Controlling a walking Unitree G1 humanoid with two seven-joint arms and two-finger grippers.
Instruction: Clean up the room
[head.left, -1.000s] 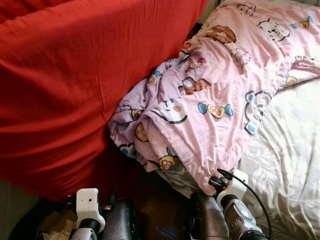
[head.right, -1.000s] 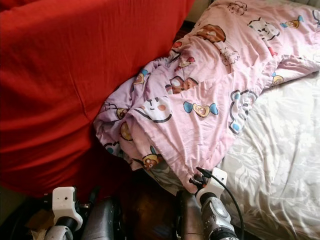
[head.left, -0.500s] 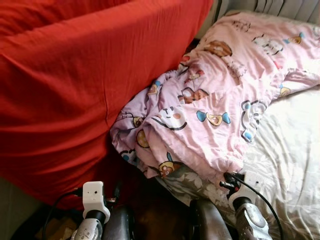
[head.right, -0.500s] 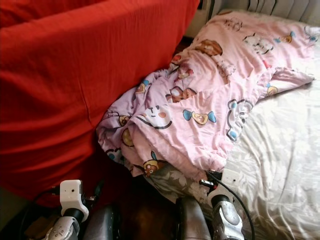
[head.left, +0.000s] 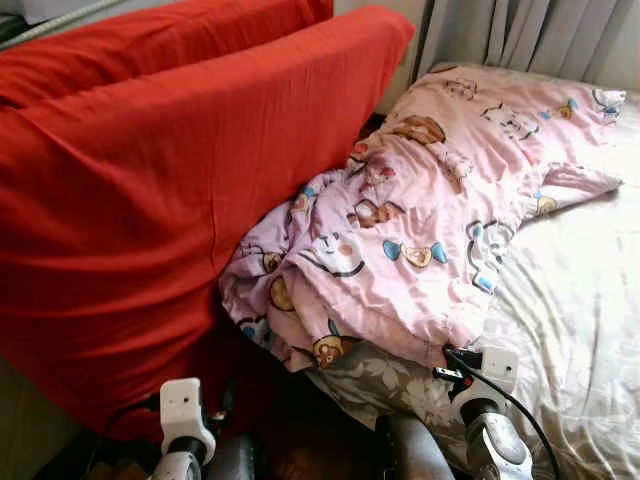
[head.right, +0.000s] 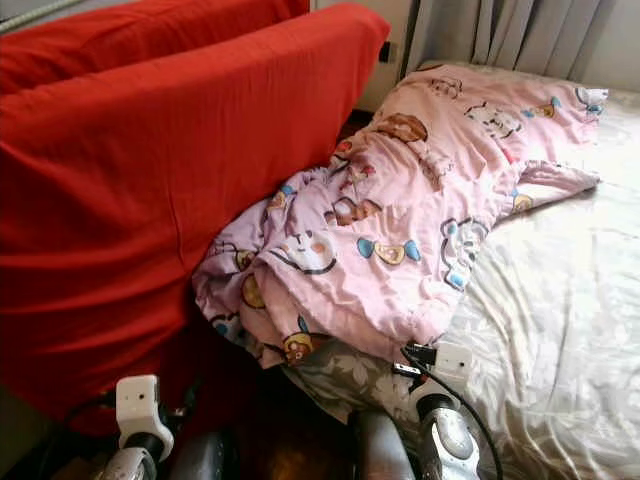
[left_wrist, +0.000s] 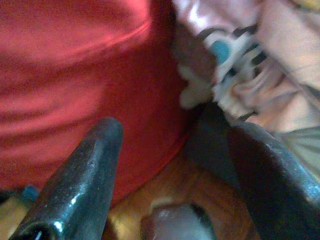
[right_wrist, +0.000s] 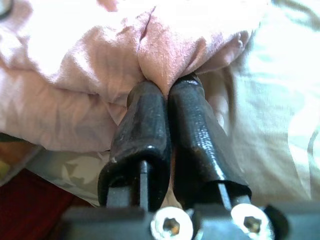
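You have a tight corridor here: the big red cover (head.left: 150, 200) fills the robot's left side and slopes down to a low edge near the floor, while the bed (head.left: 590, 300) with its pale floral sheet takes the right side, and only a narrow dark strip of wooden floor (head.right: 290, 440) lies between them at the robot's feet. At the far end of the bed you can see grey curtains (head.left: 540, 35), so there is no open way forward past the bedding. The pink cartoon-print blanket (head.left: 420, 230) lies crumpled across the near-left part of the bed, its bunched lower edge spilling off the mattress into the gap and touching the red cover. Your right end effector (right_wrist: 167, 95) sits low at the bed's edge with its two black fingers pressed together, their tips just under a fold of the pink blanket, the fabric touching the tips; whether any cloth is pinched between them you cannot tell. Your left end effector (left_wrist: 170, 170) hangs low beside the red cover with its fingers (left_wrist: 85, 170) spread apart, nothing between them, and the blanket's drooping edge lies near, beyond the tips. No brand, label or legible writing shows anywhere; the blanket carries only cartoon animal figures and wrapped candies.
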